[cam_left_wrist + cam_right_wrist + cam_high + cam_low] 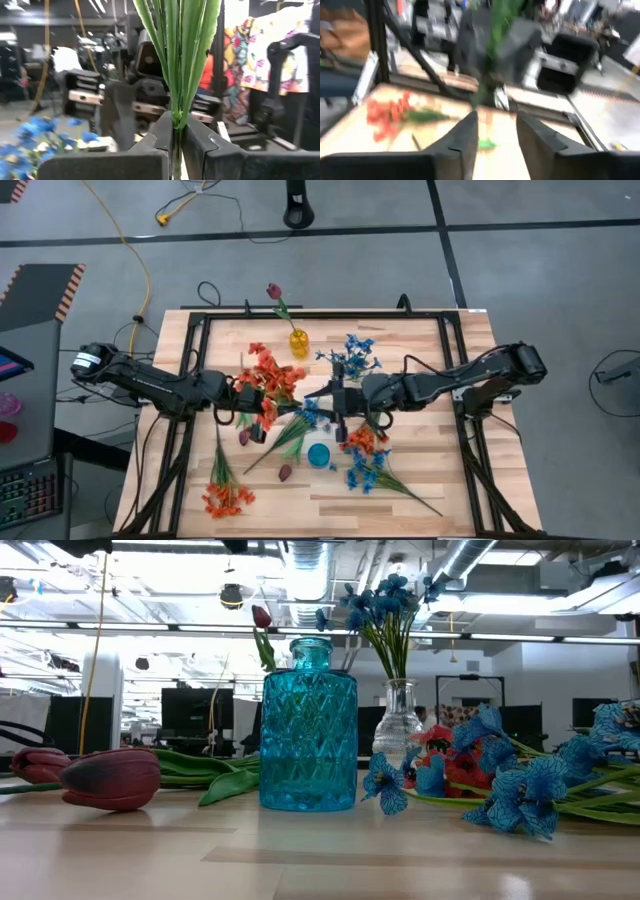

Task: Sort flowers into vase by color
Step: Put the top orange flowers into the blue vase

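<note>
My left gripper [266,398] [176,131] is shut on a green flower stem with long leaves [182,45]. In the high view an orange-red blossom cluster [270,376] sits right over those fingers. My right gripper [324,397] [495,122] faces it from the table's right, open and empty, with the stem [496,30] a little ahead of its fingers. A clear vase [398,720] holds blue flowers [350,360]. A yellow vase [298,343] holds a maroon bud [273,290]. The blue glass vase [318,455] [308,725] stands near the middle front. My left gripper pinches the thin green stem [175,127] between its two fingers, just below where the leaves fan out. The fingers come about level from the table's left and lie across the stem. The stem stands upright, its leaves rising above the fingers, clear of the table.
Loose flowers lie on the wooden table: an orange spray [228,496] at the front left, blue and orange ones [366,458] right of the blue vase, maroon buds [110,778] and green stems [288,436] to its left. A black frame [200,320] edges the table.
</note>
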### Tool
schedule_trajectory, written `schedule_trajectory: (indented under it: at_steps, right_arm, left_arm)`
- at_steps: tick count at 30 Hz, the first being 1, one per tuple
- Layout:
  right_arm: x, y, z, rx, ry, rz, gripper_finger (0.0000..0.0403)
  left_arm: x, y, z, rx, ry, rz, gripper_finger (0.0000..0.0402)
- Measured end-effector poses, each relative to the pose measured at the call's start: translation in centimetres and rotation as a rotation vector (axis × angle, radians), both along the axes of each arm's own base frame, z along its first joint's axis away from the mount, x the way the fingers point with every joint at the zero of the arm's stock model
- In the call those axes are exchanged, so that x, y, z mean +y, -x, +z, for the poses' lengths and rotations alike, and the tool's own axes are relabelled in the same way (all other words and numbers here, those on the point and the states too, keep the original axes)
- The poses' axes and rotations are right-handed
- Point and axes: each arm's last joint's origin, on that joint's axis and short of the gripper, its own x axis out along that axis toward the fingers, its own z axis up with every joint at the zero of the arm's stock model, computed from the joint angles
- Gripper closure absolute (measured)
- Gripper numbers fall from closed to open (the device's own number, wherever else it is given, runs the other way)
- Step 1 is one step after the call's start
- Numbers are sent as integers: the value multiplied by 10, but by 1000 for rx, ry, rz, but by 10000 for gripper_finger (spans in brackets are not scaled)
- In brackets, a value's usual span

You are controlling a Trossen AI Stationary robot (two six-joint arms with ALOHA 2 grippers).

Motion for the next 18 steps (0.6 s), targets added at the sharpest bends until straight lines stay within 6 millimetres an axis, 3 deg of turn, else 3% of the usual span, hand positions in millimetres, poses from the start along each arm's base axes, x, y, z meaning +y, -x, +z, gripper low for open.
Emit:
schedule_trajectory:
  at_steps: [6,11,18]
  right_arm:
    - [15,31,7,146,-28,15,174]
    - [20,49,9,232,-157,-5,169]
    - [24,56,0,342,-215,-33,173]
  left_arm:
    - [-13,0,-5,35,10,-67,394]
    - [-31,-11,-23,75,15,-106,394]
    - [-47,-29,-48,37,38,-77,394]
